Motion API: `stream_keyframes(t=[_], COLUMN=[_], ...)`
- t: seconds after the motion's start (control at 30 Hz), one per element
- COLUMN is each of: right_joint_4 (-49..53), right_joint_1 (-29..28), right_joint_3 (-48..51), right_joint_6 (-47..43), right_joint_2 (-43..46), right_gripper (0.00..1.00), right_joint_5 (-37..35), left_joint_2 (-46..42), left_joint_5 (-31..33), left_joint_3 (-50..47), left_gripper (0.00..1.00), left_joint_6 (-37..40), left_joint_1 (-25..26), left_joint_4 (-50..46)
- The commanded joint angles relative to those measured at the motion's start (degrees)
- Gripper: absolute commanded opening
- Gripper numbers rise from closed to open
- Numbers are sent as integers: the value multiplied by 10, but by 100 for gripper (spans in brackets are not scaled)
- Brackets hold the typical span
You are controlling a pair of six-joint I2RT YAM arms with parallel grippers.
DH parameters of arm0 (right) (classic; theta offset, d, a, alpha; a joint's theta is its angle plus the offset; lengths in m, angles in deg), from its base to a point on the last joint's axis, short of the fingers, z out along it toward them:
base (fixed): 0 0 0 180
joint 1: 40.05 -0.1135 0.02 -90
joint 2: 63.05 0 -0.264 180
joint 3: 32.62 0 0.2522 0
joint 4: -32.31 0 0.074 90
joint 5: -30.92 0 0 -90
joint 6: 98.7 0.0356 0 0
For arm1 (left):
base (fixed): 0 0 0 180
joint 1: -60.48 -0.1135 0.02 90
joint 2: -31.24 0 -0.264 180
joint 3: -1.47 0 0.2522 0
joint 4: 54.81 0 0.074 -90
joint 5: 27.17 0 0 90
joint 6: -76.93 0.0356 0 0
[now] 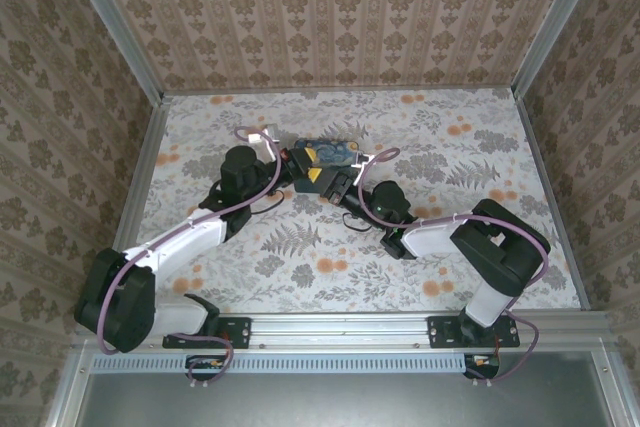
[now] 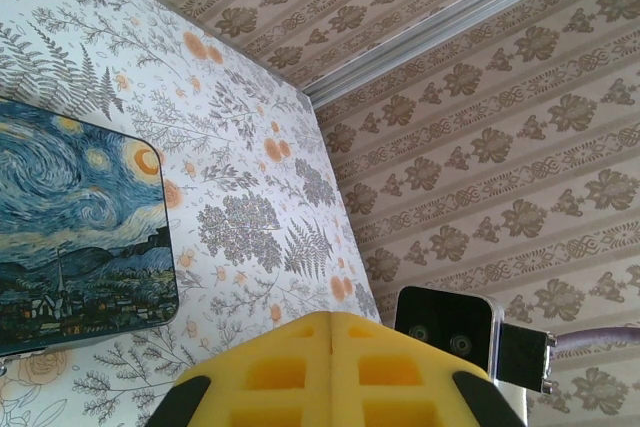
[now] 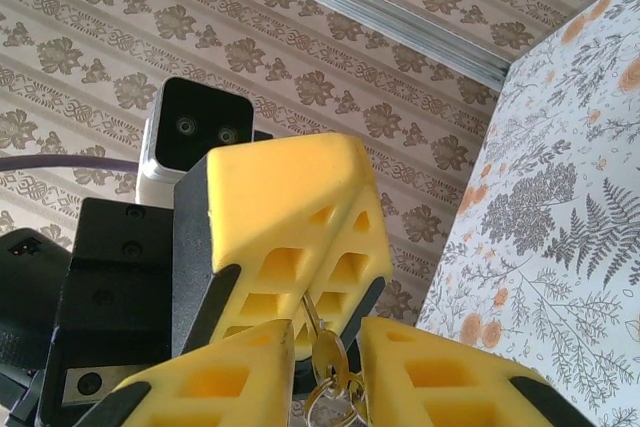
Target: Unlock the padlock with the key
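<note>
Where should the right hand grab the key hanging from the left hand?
Grip the key by its round brass head, beside the rings, coming from the end opposite the left hand. That hand is shut, apparently on the blade, leaving the head free between the fingers of the open right hand.

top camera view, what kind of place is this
Probably a small enclosed robot test cell, not a lived-in room: two black-and-white robot arms are bolted to a metal rail at the table's near edge, and aluminium framing boxes in the brown patterned wallpaper walls around the floral-print tabletop.
</note>
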Motion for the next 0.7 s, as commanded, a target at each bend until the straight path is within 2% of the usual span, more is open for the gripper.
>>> stream_keyframes(t=[0.0, 0.37, 0.67], right_joint_4=[-19, -20, -19], right_joint_1=[2, 8, 19], right_joint_3=[-11, -8, 7], right_joint_6=[-4, -4, 0], right_joint_2=[-6, 0, 14], right_gripper=[22, 0, 0], right_joint_5=[-9, -5, -13], left_joint_2=[-16, -20, -33], left_joint_5=[4, 9, 28], left_joint_3=[14, 9, -10], left_gripper=[0, 0, 0], left_joint_6=[13, 14, 8], left_joint_1=[3, 4, 3], left_joint_4=[1, -2, -5])
